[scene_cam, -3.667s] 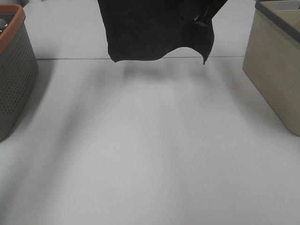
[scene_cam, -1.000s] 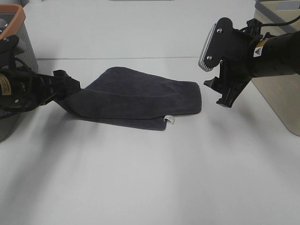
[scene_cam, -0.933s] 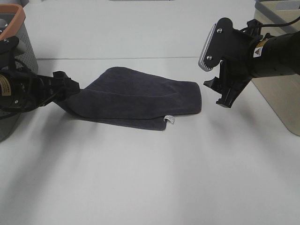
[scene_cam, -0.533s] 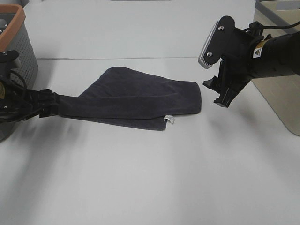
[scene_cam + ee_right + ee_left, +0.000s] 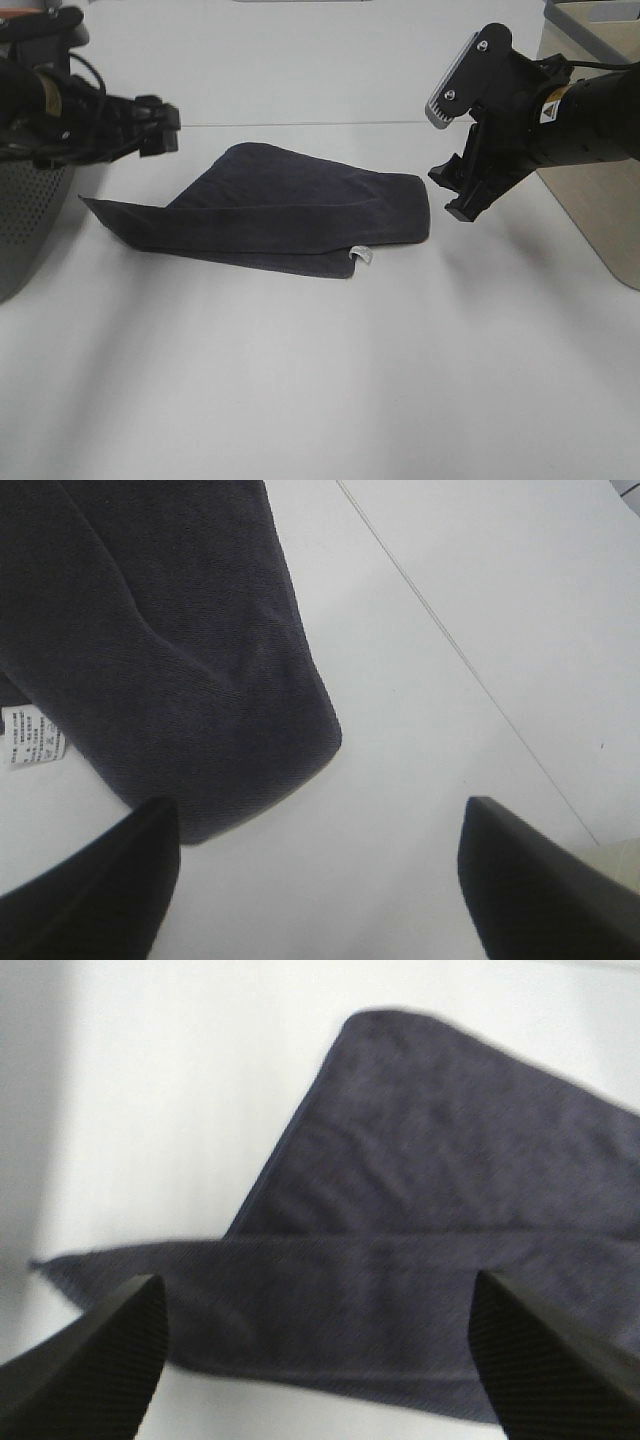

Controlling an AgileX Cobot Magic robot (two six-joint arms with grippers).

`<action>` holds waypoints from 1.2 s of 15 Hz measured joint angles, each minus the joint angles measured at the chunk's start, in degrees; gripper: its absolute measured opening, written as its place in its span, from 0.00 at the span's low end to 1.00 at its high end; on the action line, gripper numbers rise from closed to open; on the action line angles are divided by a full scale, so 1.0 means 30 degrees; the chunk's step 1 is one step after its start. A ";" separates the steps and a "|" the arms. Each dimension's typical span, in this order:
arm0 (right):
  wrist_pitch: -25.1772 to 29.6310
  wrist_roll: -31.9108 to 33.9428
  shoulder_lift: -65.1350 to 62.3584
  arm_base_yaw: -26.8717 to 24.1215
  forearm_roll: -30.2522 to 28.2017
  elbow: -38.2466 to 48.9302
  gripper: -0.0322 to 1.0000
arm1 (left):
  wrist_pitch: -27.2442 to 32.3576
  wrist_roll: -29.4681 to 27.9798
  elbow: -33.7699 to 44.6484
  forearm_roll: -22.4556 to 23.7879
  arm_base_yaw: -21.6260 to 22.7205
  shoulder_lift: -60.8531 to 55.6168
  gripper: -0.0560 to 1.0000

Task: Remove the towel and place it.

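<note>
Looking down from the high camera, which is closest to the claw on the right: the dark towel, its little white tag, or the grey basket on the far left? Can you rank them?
From the right gripper:
1. The towel: its right edge lies just left of the gripper, on the table.
2. The white tag: on the towel's near edge, further left and toward the camera.
3. The grey basket: at the far left edge.

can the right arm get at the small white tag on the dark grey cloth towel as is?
Probably yes. The small white tag lies exposed at the dark grey cloth towel's near edge; the open right gripper hovers beside it, nothing between.
</note>
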 joint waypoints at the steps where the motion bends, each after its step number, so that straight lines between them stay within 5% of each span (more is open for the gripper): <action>1: 0.0000 0.0840 0.0000 0.0000 0.0229 -0.0019 0.76 | 0.0382 0.0057 -0.2158 0.0363 -0.0306 0.0000 0.78; 4: 0.0248 0.2044 -0.0172 0.0000 0.1509 -0.1050 0.76 | 0.3514 0.1872 -0.6054 0.0516 -0.0306 0.0038 0.78; 6: 0.2082 0.2368 -0.0477 0.0000 0.3056 -0.3056 0.76 | 0.6608 0.4832 -0.9339 -0.0191 -0.0306 0.0477 0.78; 9: 0.7410 0.3591 -0.0477 0.0000 0.4622 -0.7124 0.76 | 1.1612 0.9912 -1.4324 -0.3457 0.0267 0.1642 0.78; 12: 1.1536 0.6856 -0.0458 0.0000 0.3400 -1.0791 0.76 | 1.5470 1.2643 -1.8144 -0.6169 0.1356 0.2578 0.78; 14: 1.6520 1.0027 -0.0057 0.0000 0.0630 -1.4591 0.76 | 1.8889 1.3465 -2.1161 -0.6627 0.2636 0.2655 0.77; 18: 2.3415 1.0218 0.0477 -0.0019 0.0076 -1.9137 0.76 | 2.1314 1.3503 -2.2345 -0.5997 0.3571 0.1948 0.77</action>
